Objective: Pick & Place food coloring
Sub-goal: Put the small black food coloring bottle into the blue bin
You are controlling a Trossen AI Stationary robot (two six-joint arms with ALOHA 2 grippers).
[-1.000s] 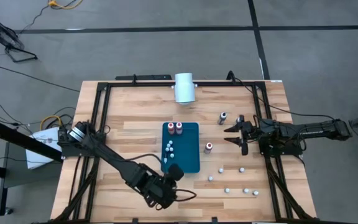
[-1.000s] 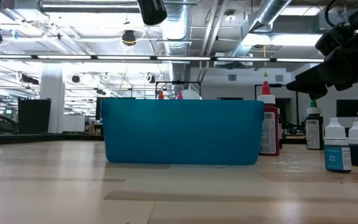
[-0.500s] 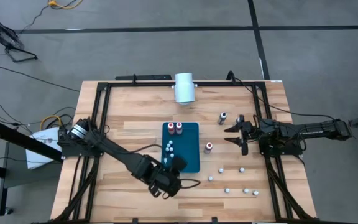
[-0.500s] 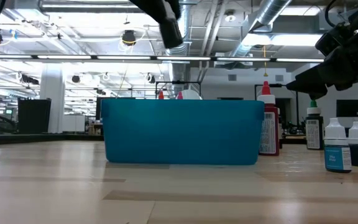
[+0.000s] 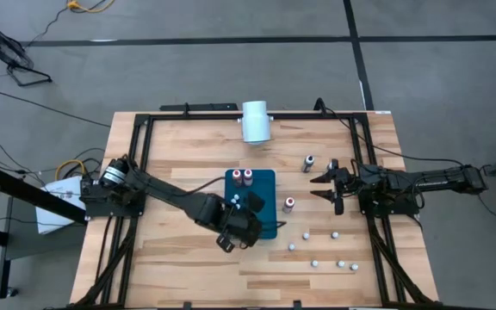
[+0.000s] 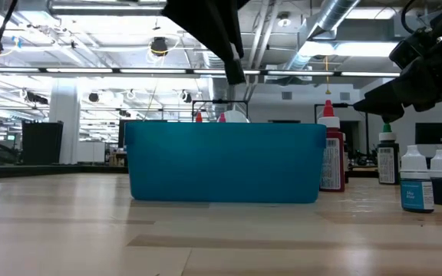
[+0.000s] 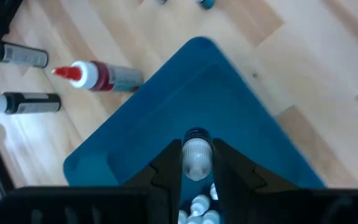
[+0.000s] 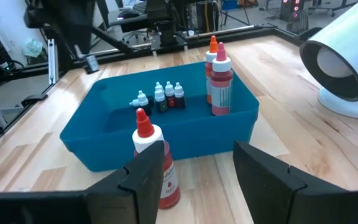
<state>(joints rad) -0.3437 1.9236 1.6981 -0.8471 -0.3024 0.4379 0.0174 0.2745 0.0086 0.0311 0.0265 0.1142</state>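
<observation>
A small food coloring bottle (image 7: 196, 149) with a pale cap and a dark body is shut in my left gripper (image 5: 251, 207), which hangs above the near half of the blue bin (image 5: 265, 191). The bin holds two red bottles (image 5: 244, 176) and several tiny ones (image 5: 233, 205), all but one tiny one standing on its floor. More food coloring stands on the wood to the bin's right: a red bottle (image 5: 288, 204), a dark one (image 5: 308, 162) and several small ones (image 5: 315, 263). My right gripper (image 5: 324, 188) waits open at the table's right side. My left gripper pinches the small bottle's pale cap end (image 7: 196, 163) between its two fingers. The fingers slant down from the table's near left. The bottle's dark end (image 7: 195, 133) sticks out past the fingertips, lifted clear above the bin's floor.
A large white cylinder (image 5: 255, 120) lies at the table's far edge, beyond the bin. A black frame (image 5: 136, 172) borders the table's left, right and far sides. Bare wood lies to the bin's left (image 5: 179, 172).
My left gripper has swung from near the table's front edge toward the far edge and a little to the right, staying shut on the small bottle. It now hangs over the blue bin instead of over the bare wood in front of it.
</observation>
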